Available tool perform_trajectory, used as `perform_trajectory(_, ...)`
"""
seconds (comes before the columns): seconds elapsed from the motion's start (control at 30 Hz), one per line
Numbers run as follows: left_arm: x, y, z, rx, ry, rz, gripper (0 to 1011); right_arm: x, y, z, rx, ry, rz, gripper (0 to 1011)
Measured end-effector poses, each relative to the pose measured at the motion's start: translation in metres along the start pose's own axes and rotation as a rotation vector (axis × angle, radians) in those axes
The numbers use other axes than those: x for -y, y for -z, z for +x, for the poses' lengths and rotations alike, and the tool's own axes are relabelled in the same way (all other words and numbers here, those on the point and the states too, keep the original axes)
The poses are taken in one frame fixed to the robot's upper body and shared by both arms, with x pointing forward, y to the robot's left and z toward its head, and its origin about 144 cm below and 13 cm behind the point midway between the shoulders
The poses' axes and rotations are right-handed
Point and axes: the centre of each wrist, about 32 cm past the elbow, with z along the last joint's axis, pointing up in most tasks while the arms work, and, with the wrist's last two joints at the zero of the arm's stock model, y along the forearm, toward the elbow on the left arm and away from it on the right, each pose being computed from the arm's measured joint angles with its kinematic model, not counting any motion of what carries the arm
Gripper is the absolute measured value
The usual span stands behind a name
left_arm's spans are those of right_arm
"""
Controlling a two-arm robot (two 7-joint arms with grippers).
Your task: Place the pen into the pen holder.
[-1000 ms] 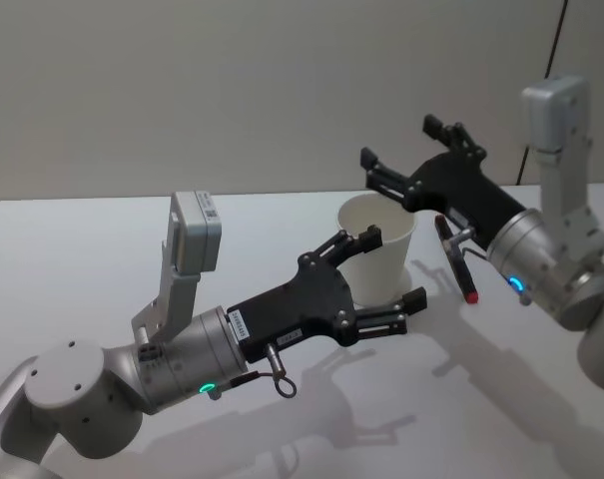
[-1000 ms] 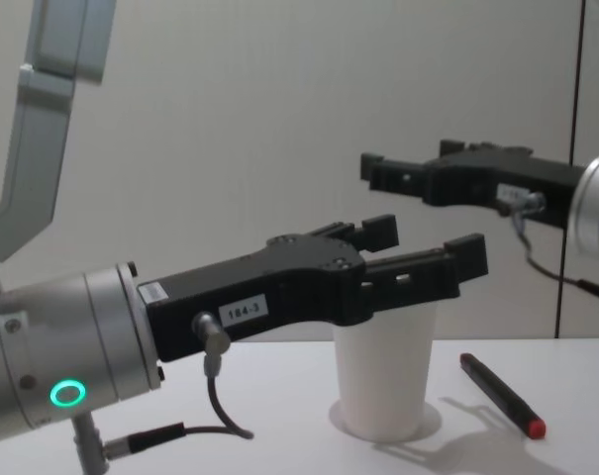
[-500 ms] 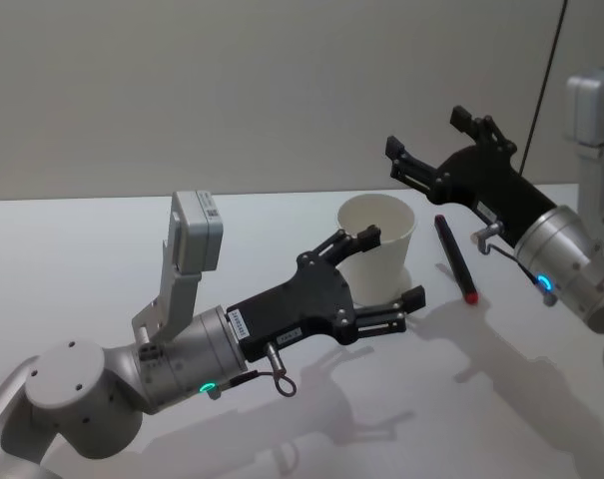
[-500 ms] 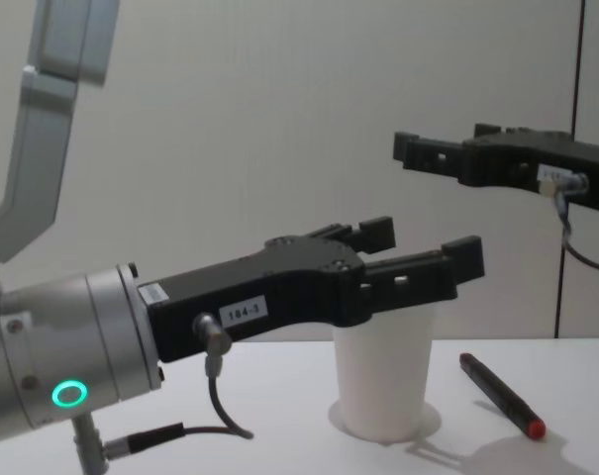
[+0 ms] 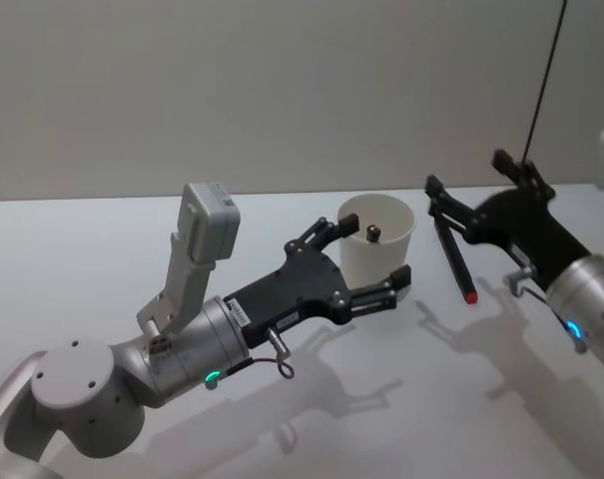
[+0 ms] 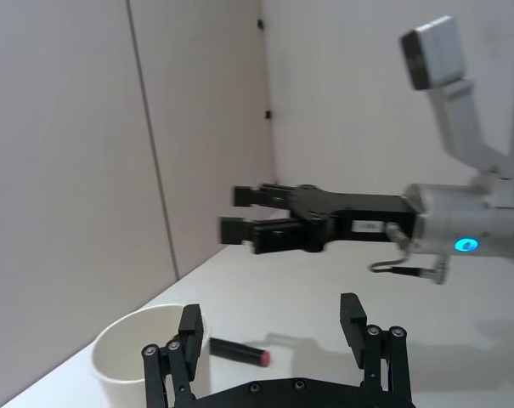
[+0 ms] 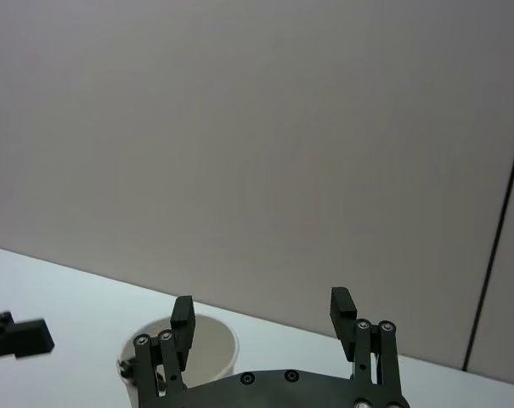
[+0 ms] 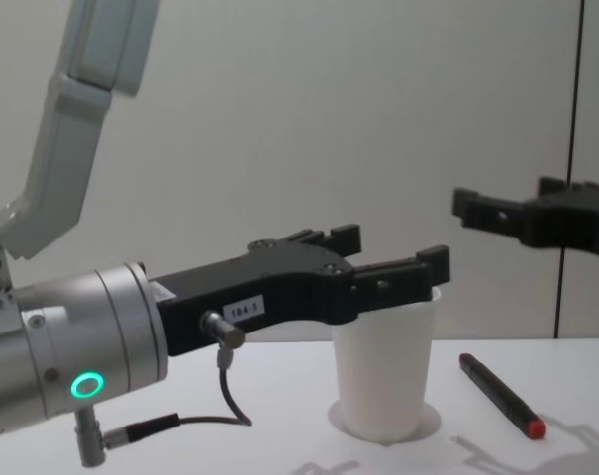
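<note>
The pen holder, a white paper cup [image 5: 381, 254] [image 8: 383, 381] [image 6: 138, 353] [image 7: 212, 344], stands upright mid-table. A small dark spot shows inside its far wall. The pen [image 5: 452, 254] [image 8: 497, 394] [image 6: 238, 349], black with a red end, lies flat on the table just right of the cup. My left gripper [image 5: 375, 253] [image 8: 390, 252] [image 6: 271, 317] is open, its fingers straddling the cup's near-left side at rim height. My right gripper [image 5: 468, 173] [image 8: 507, 198] [image 7: 262, 304] [image 6: 244, 212] hovers open and empty, above and to the right of the pen.
The white table [image 5: 102, 249] carries the cup and the pen. A plain wall [image 5: 232, 90] runs behind it, with a dark vertical seam [image 8: 578, 148] at the far right.
My right gripper has drawn back to the right, away from over the cup, and dropped lower. The left gripper shifted slightly left. The pen and cup stayed put.
</note>
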Motion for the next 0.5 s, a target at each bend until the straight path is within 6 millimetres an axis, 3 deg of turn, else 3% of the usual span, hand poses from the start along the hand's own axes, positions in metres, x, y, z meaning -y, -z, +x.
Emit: perform_trajectory(0.5,0.003,-0.003,-0.004,0.067,-0.169,0.050,1001,0.039,0.019,0.000,0.010,0.105,-0.054,1001)
